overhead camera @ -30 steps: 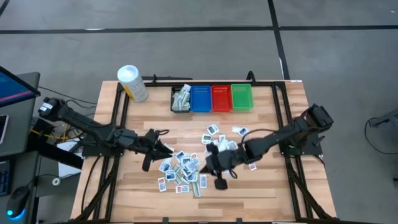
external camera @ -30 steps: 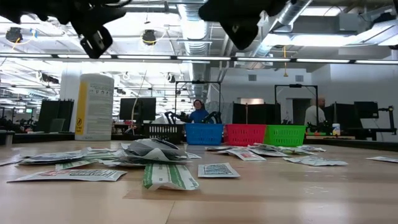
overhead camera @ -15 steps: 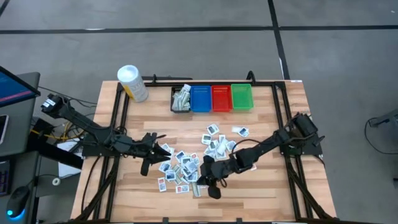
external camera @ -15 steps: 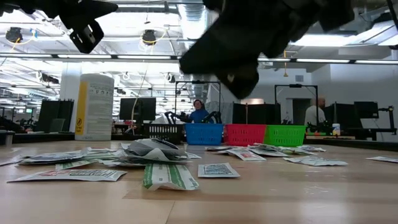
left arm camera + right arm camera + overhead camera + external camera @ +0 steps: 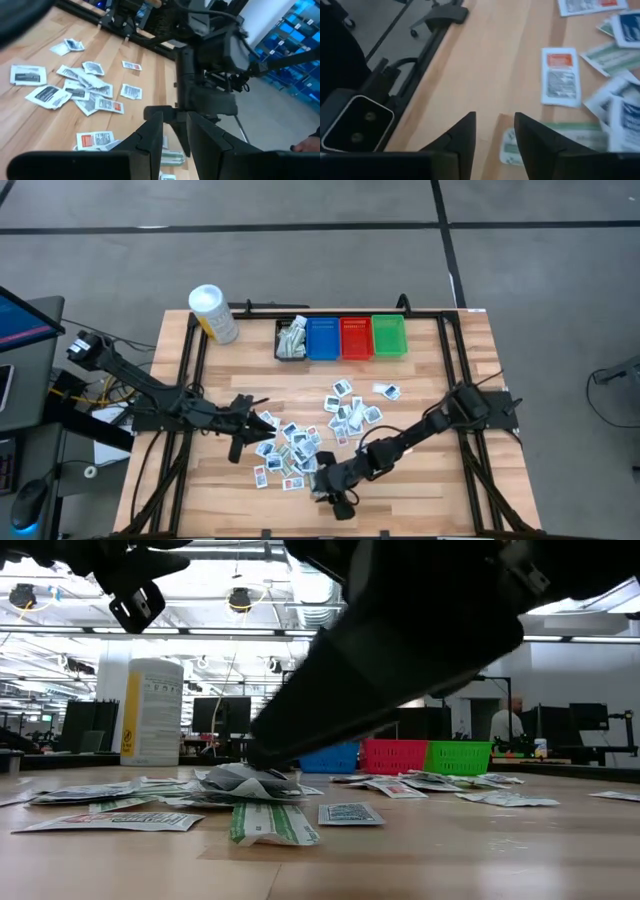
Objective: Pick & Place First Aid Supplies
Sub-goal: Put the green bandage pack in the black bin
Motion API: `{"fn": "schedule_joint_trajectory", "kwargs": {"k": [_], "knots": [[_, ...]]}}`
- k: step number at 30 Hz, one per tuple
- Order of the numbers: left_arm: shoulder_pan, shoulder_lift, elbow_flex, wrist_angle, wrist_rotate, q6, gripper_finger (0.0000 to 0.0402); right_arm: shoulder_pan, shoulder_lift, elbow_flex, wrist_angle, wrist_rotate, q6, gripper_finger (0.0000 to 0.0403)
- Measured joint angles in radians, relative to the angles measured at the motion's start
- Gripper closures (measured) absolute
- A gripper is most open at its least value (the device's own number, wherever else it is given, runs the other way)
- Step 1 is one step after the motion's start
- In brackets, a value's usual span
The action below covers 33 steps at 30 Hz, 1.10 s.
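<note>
The first aid supplies [image 5: 300, 448] are small flat packets strewn over the middle of the wooden table, and a few more lie in the black bin [image 5: 291, 340]. My right gripper [image 5: 494, 135] hangs open low over the near edge of the pile. Its fingers slant down on either side of the end of a green-striped packet [image 5: 555, 137] without touching it. An orange-marked packet [image 5: 561, 75] lies just beyond. My left gripper [image 5: 252, 428] hovers above the pile's left side. Its fingers [image 5: 150, 137] stand a little apart and nothing shows between them.
Blue [image 5: 322, 338], red [image 5: 356, 338] and green [image 5: 389, 336] bins stand in a row beside the black one at the table's far edge. A white tub [image 5: 212, 313] stands at the far left corner. Bare wood lies along the near edge and the right side.
My right gripper has come down from well above the table. It has moved toward the near edge and somewhat left, and now hangs low by the pile's near edge. The packets have kept their places.
</note>
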Motion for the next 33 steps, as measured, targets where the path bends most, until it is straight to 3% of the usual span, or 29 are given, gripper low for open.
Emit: {"fn": "schedule_joint_trajectory", "kwargs": {"k": [7, 20, 33], "knots": [[0.000, 0.040, 0.000, -0.001, 0.000, -0.030, 0.0314, -0.012, 0.032, 0.068, -0.131, 0.010, -0.081, 0.0263], [-0.006, 0.048, 0.000, 0.007, 0.000, -0.034, 0.0314, -0.025, 0.026, 0.078, -0.283, 0.057, -0.087, 0.0260], [-0.006, 0.048, 0.000, 0.008, 0.000, -0.034, 0.0314, -0.028, 0.023, 0.080, -0.422, 0.188, -0.135, 0.0299]]}}
